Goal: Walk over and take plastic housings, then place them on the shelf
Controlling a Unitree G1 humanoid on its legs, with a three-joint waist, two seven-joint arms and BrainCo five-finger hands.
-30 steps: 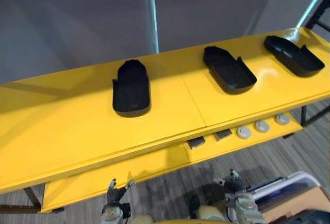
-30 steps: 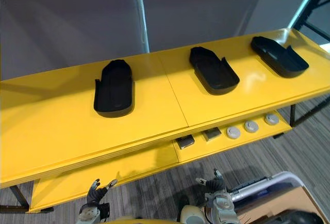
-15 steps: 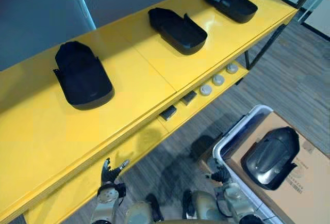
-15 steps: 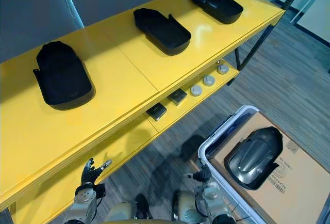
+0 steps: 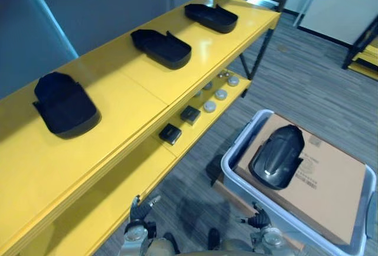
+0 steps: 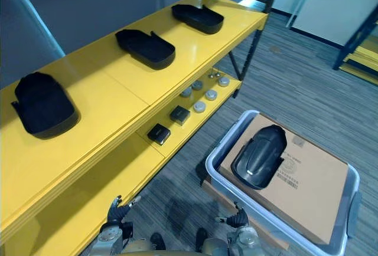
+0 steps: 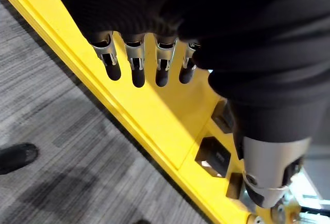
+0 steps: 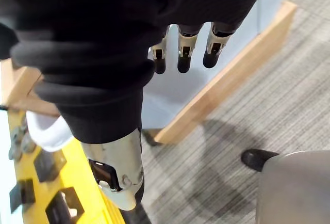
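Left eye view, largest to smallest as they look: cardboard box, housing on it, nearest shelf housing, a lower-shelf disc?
1. Cardboard box
2. housing on the box and nearest shelf housing, too alike to rank
3. lower-shelf disc

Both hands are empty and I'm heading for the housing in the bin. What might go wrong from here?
The housing lies on smooth cardboard in the bin, apparently loose, so it may slide instead of lifting. The bin's rim stands between the right hand and the housing, so the hand might catch on it.
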